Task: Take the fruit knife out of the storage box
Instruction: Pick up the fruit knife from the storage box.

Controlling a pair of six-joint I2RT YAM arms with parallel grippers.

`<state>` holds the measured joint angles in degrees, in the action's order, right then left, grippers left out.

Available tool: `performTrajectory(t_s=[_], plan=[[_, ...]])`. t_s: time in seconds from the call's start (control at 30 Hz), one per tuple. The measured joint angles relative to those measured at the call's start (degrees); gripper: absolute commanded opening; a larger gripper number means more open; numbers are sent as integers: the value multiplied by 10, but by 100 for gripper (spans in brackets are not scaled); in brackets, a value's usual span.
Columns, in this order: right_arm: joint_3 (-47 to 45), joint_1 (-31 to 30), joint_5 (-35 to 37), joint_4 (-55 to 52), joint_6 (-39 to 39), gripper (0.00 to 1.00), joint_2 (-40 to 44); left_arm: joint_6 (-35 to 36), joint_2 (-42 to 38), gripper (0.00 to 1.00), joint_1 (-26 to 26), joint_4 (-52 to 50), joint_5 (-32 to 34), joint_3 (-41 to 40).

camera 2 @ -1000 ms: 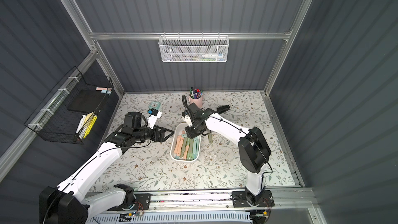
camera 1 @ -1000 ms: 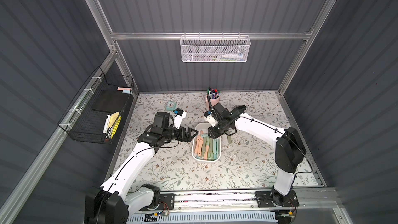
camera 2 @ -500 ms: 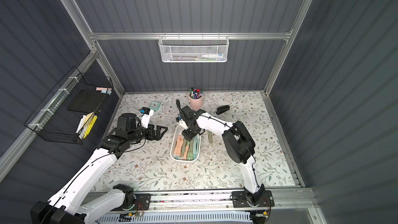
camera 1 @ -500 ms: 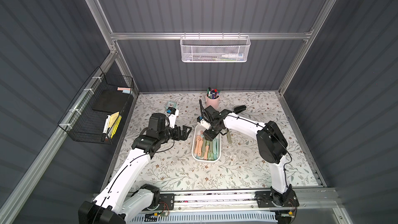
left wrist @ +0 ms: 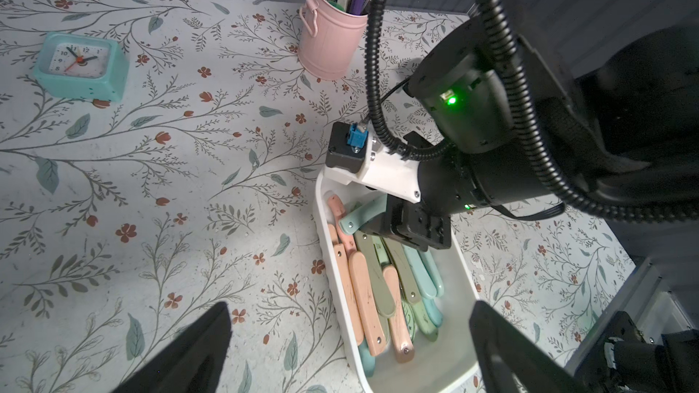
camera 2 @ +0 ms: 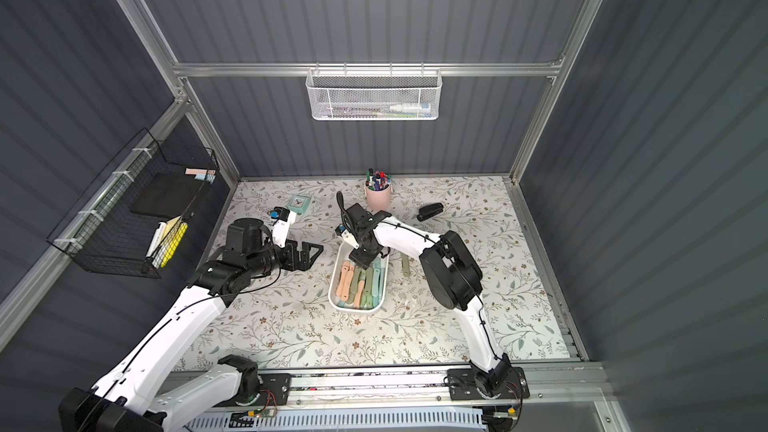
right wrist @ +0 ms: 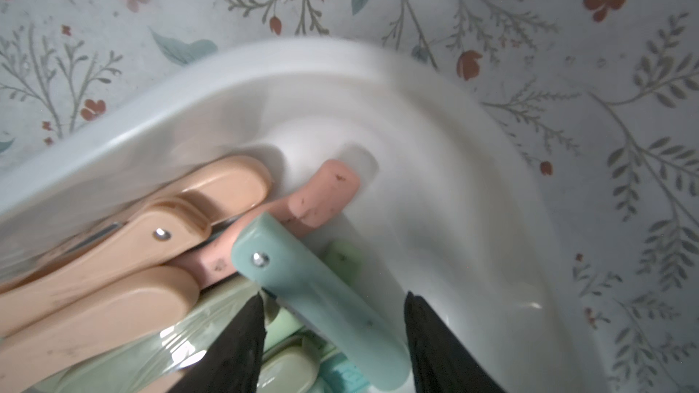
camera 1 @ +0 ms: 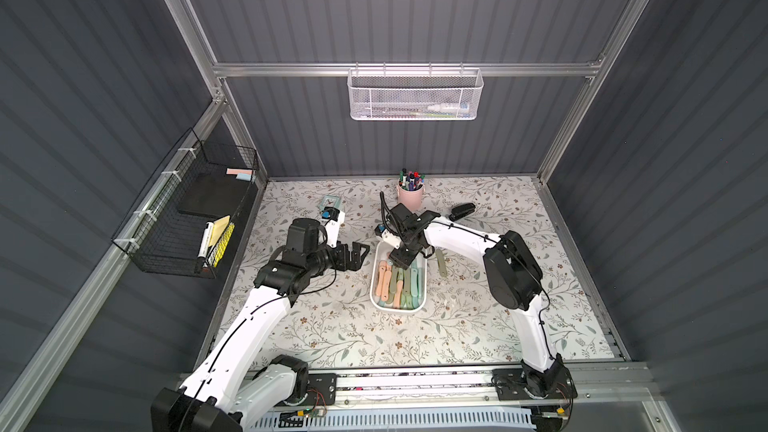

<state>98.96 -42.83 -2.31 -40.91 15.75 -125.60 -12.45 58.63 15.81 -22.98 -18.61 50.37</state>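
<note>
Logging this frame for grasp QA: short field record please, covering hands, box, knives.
left hand: open, empty, hovering beside the storage box
right hand: over the box's far end, jaws either side of a teal knife; grip unclear
storage box: on the table, holding many pastel knives
outside box: one olive knife, flat on the table beside it

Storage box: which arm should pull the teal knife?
Right. The right arm's fingers straddle the teal knife inside the storage box; the left arm's fingers stand open beside the box, holding nothing.
</note>
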Motion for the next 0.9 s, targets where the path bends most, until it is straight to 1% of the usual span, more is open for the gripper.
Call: performTrajectory(t_s=[0.13, 0.3, 0.53, 0.7, 0.87, 0.9], plan=[[12, 1, 2, -13, 13, 60, -14, 0, 0, 99, 0, 0, 0, 0], [30, 3, 1, -27, 20, 55, -26, 0, 0, 100, 0, 0, 0, 0], [31, 8, -14, -38, 24, 40, -30, 0, 0, 99, 0, 0, 0, 0], [31, 9, -21, -37, 22, 34, -30, 0, 0, 99, 0, 0, 0, 0], [29, 10, -23, -32, 20, 25, -28, 0, 0, 99, 0, 0, 0, 0], [27, 10, -23, -31, 19, 24, -27, 0, 0, 99, 0, 0, 0, 0]])
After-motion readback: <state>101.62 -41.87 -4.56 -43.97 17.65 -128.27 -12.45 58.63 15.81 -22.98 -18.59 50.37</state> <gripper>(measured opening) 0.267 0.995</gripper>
